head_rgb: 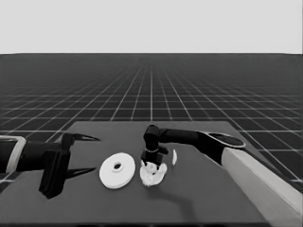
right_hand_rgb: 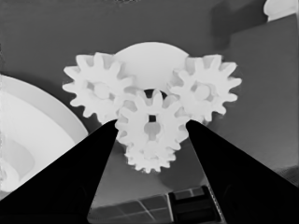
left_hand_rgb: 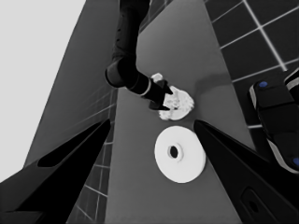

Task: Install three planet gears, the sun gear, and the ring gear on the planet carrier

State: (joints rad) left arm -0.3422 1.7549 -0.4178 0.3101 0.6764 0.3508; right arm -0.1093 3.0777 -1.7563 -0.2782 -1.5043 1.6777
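The smaller round part (head_rgb: 152,178) lies mid-table, and two toothed gears (right_hand_rgb: 98,91) (right_hand_rgb: 205,88) sit on its flat face (right_hand_rgb: 149,56). A third gear (right_hand_rgb: 149,158) lies farther from the wrist camera, partly under the centre one. My right gripper (head_rgb: 152,163) hangs straight down over this part. In the right wrist view the gripper (right_hand_rgb: 152,122) is shut on the centre gear (right_hand_rgb: 152,112), its fingertips touching both sides. The larger round part (head_rgb: 117,170) lies just left of the smaller one, with its hole (left_hand_rgb: 174,151) facing up. My left gripper (head_rgb: 94,153) waits open at the table's left end, holding nothing.
A thin white piece (head_rgb: 174,157) lies just right of the smaller round part. The right arm's pale forearm (head_rgb: 265,182) crosses the table's right side. Dark machinery (left_hand_rgb: 275,116) with blue lights stands past the table's edge in the left wrist view.
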